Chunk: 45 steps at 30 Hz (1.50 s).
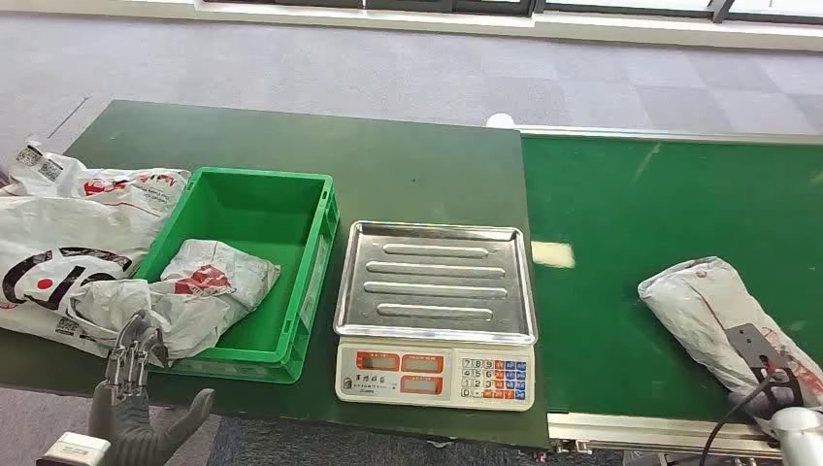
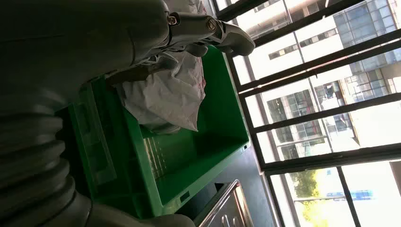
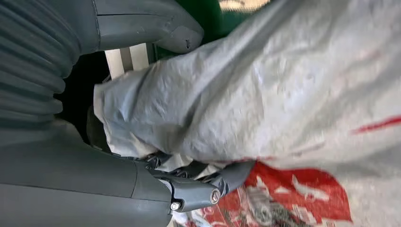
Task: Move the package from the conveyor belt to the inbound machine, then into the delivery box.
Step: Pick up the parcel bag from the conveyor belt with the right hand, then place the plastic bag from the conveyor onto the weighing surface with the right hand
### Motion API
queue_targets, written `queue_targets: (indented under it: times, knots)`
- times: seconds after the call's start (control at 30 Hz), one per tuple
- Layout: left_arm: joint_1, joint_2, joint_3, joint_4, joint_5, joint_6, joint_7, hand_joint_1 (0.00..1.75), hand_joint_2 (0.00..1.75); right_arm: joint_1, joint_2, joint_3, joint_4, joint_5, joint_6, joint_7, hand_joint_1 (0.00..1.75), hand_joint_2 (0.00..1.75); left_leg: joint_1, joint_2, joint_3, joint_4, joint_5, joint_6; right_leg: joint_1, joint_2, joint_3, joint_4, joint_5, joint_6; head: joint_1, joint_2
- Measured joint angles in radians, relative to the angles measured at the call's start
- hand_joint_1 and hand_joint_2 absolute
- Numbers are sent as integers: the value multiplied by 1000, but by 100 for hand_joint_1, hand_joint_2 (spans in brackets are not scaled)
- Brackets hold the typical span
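A grey plastic package (image 1: 704, 301) with red print lies on the green conveyor belt (image 1: 631, 223) at the right. My right hand (image 1: 767, 374) grips its near end; in the right wrist view the thumb (image 3: 175, 33) and the fingers (image 3: 198, 189) close around the package (image 3: 265, 94). The inbound machine, a scale with a steel tray (image 1: 435, 282), stands empty in the middle. To its left stands the green delivery box (image 1: 320, 252), with another grey package (image 1: 209, 282) in it. My left hand (image 1: 136, 398) hangs by the box's near left corner, fingers apart, holding nothing.
A pile of white and grey packages (image 1: 58, 233) lies on the dark green table left of the box. The left wrist view shows the box (image 2: 198, 156), the package in it (image 2: 165, 94) and a corner of the steel tray (image 2: 231, 208). Grey carpet lies beyond the table.
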Motion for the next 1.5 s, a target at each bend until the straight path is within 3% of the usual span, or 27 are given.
queue_targets:
  times: [0.5, 0.6, 0.73, 0.83, 1.07, 1.5]
  knots:
    - [0, -24, 7, -6, -19, -39, 6, 0, 175, -3, -6, 8, 8, -53, -59, -51, 175, 175, 3, 0, 0, 0, 0, 0, 3, 0, 1, 0, 0, -1, 0, 0]
    - [-1, -34, 14, -11, -21, -43, 8, 0, 175, 3, 1, 8, -1, -89, -188, -115, 175, 175, 2, 0, -3, 0, 0, 0, 2, 0, 1, 0, 1, -1, 0, 0]
    - [2, -63, 26, -31, -31, -27, 12, 0, 175, 16, 36, -4, -98, -190, -542, -281, 175, 175, -2, 0, -7, 0, 2, 1, -1, 0, -3, 3, 2, 0, 0, 0]
    - [4, -78, 27, -37, -33, 7, 0, 0, 175, 30, 61, -9, -233, -268, -691, -388, 175, 175, -2, 0, -6, 0, 2, 0, -1, 0, -5, 3, 2, -1, 0, 0]
    - [0, -80, 25, -35, -18, 52, -24, 0, 175, 47, 84, 77, -518, -260, -732, -370, 175, 175, -2, -1, -7, -1, 3, 0, -1, 0, -8, 5, 1, -2, 0, 0]
    - [0, -79, 25, -33, -15, 54, -24, 0, 175, 67, 96, 111, -636, -270, -742, -370, 175, 175, -2, -1, -8, -1, 3, 0, -1, -1, -9, 5, 1, -2, 0, 0]
